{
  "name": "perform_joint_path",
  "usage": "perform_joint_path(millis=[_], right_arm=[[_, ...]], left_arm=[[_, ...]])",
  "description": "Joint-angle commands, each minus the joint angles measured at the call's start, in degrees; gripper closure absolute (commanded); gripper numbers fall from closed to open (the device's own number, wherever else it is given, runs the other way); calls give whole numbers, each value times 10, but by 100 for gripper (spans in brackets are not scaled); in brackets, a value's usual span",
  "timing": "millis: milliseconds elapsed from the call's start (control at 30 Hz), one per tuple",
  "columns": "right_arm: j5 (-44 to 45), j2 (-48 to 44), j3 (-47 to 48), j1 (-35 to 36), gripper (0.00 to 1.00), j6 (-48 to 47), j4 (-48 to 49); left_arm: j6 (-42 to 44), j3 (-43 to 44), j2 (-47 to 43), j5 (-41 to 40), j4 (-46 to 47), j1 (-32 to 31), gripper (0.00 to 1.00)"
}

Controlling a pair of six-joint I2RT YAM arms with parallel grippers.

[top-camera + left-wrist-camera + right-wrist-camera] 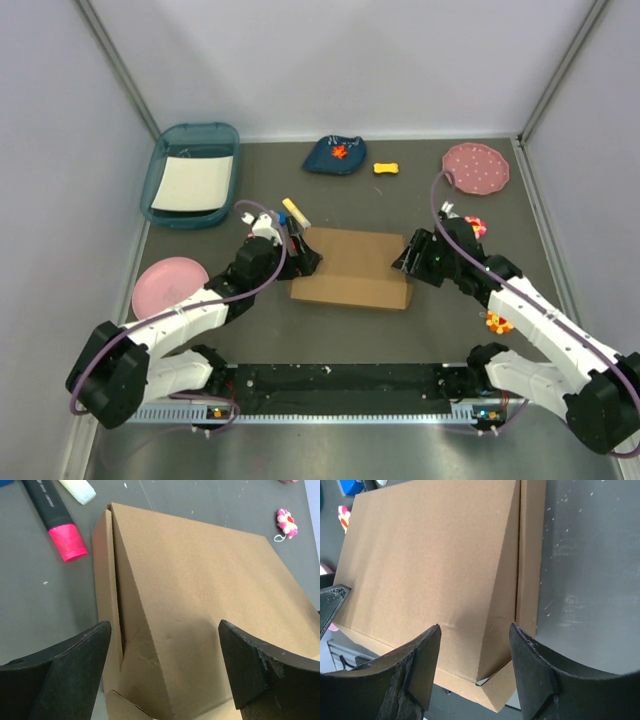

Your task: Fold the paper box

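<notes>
Brown box (352, 268) is being flanked at centre frame, left gripper (303, 257) spread wide, right gripper (407, 260) partly parted, nothing gripped by either. Being left unpinned, it could be sprung open by stiff creases.

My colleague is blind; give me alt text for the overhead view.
A brown paper box lies in the middle, the left gripper at its left end, the right gripper at its right end. Around it lie a teal tray, a plain pink plate, a dotted pink plate and small toys.
</notes>
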Motion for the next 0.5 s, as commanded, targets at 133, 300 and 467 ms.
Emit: perform_joint_path(millis=[133,300,467], right_arm=[[-65,4,-27,-1,43,22,56],[-102,25,-35,-1,43,34,79],[-135,32,-50,-2,44,59,113]], left_arm=[[-20,-10,-13,70,4,3,11],[-30,-10,-20,95,12,3,17],[-32,-3,-17,123,6,3,23]])
